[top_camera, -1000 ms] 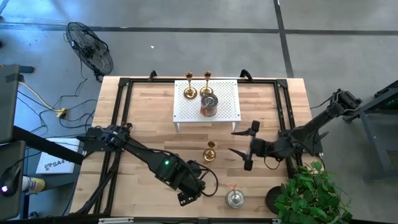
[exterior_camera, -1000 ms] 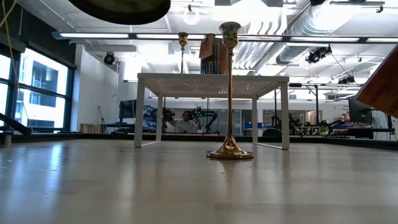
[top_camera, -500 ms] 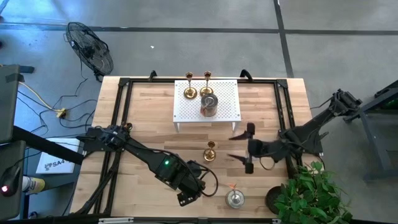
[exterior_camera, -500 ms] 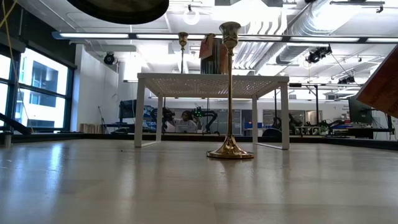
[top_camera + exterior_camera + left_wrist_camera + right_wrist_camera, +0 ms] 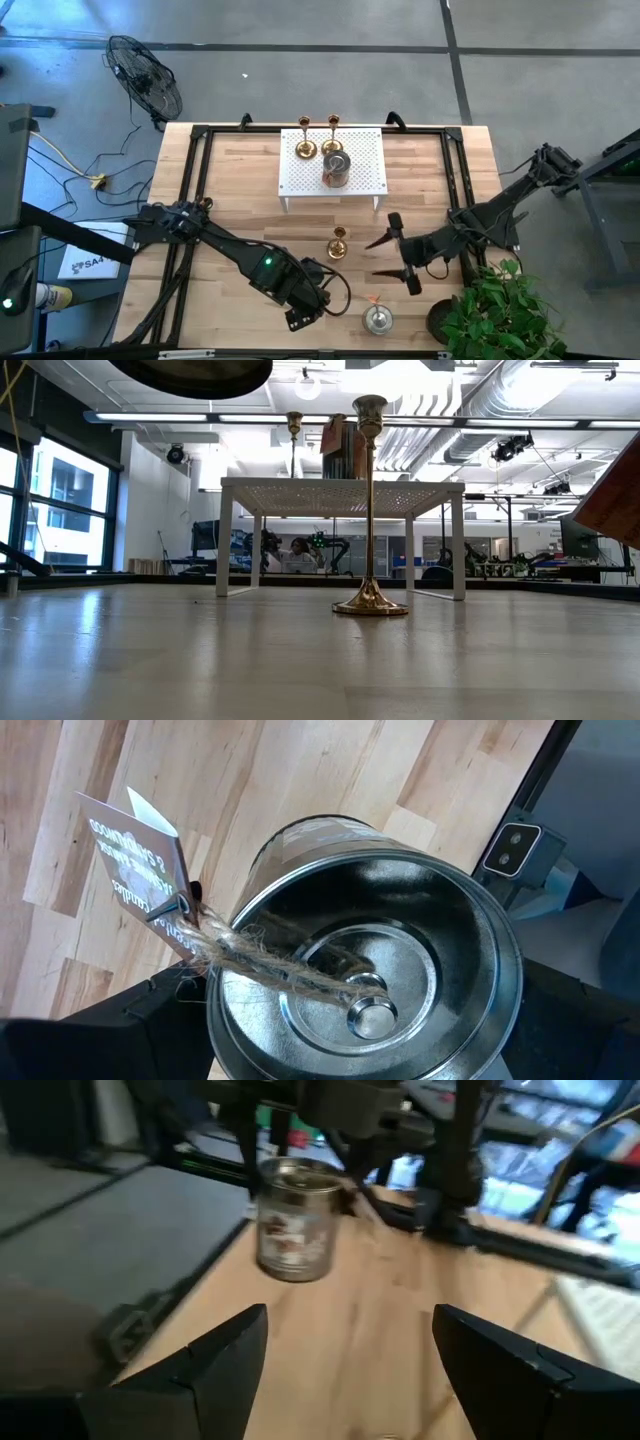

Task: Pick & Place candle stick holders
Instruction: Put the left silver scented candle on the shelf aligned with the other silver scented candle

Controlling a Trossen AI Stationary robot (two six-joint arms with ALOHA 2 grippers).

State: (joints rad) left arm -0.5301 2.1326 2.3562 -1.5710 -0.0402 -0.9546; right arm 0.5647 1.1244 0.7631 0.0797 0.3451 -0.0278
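A squat silvery holder (image 5: 377, 318) with a twine-tied tag (image 5: 140, 870) stands on its base near the table's near edge; another shows in the left wrist view (image 5: 400, 920) and the right wrist view (image 5: 295, 1220). My left gripper (image 5: 330, 292) is just left of it, holding the other one above the table. A gold holder (image 5: 338, 243) stands on its round base mid-table, also in the low view (image 5: 370, 510). My right gripper (image 5: 373, 259) is open and empty to its right (image 5: 350, 1320). Two gold holders (image 5: 305, 148) and a silvery one (image 5: 336, 170) stand on the white rack (image 5: 368, 160).
A potted plant (image 5: 495, 305) stands at the near right corner, close to my right arm. A black frame (image 5: 195, 180) runs along the table's edges. A fan (image 5: 145, 75) lies on the floor beyond the far left corner. Bare wood lies between the rack and the near edge.
My right gripper has gone toward the table's near edge, staying open, and has turned toward the silvery holder in my left gripper.
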